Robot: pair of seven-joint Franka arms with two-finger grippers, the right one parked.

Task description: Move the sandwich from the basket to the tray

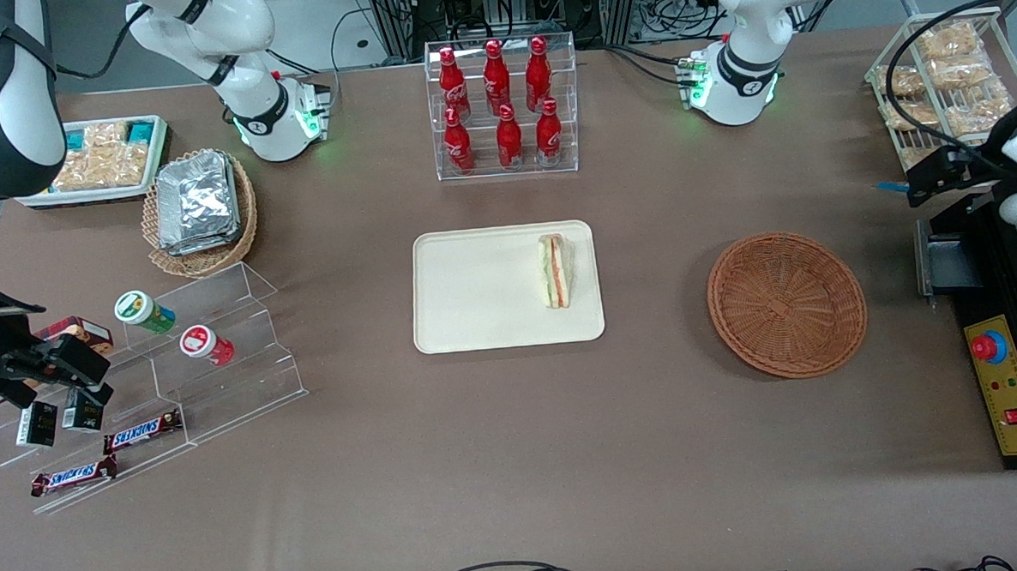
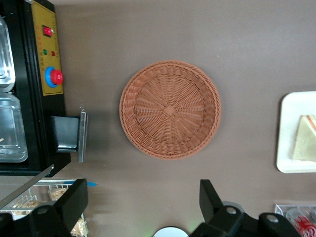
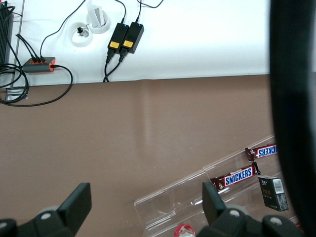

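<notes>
while the sandwich (image 1: pixel 556 271) is lying on the tray (image 1: pixel 474 291), close to the rim at the working arm's end, the basket (image 1: pixel 786 303) is sitting bare on the brown counter (image 1: pixel 516 457), well apart from the tray and toward the working arm's end. the claw (image 2: pixel 143 210) is hanging high over the counter with its fingers (image 2: pixel 74 200) spread wide and gripping nothing — the basket is lying below it and the tray's edge is showing beside. a clear rack of red bottles (image 1: pixel 501 106) is standing farther from the front camera than the tray.
</notes>
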